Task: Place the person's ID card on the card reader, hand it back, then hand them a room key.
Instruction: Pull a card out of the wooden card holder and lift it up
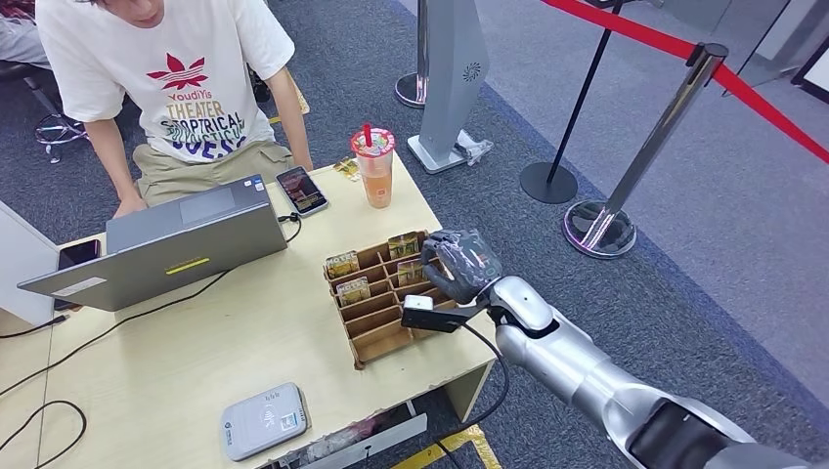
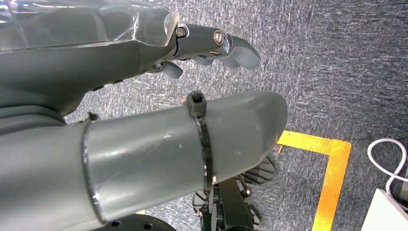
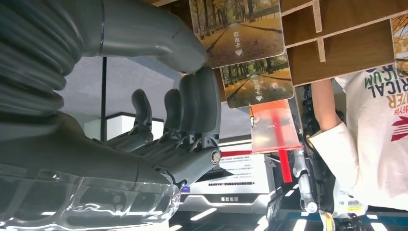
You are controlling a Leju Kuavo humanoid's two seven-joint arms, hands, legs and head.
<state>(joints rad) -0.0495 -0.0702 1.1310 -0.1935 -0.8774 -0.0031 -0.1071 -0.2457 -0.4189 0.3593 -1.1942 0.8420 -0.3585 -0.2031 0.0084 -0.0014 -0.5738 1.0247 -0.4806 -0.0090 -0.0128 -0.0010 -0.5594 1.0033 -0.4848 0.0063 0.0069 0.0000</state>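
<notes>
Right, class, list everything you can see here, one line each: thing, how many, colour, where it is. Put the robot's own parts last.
Table: one, pale wood, centre.
Laptop: one, grey, open at the table's far left, facing the person.
Phones: two, dark, beside the laptop.
Drink cup: one, orange with a red straw, at the far edge.
Card rack: one, brown, near the table's right edge.
Room key cards: at least four, autumn-tree prints, standing in rack slots.
Card reader: one, grey, near front edge.
Person: one, white printed T-shirt, seated behind the table.
Stanchion posts: two, with red belt, on grey carpet.
Right hand: dark grey, at the rack's far right end, fingers against a card.
Left hand: grey, hanging over carpet.
</notes>
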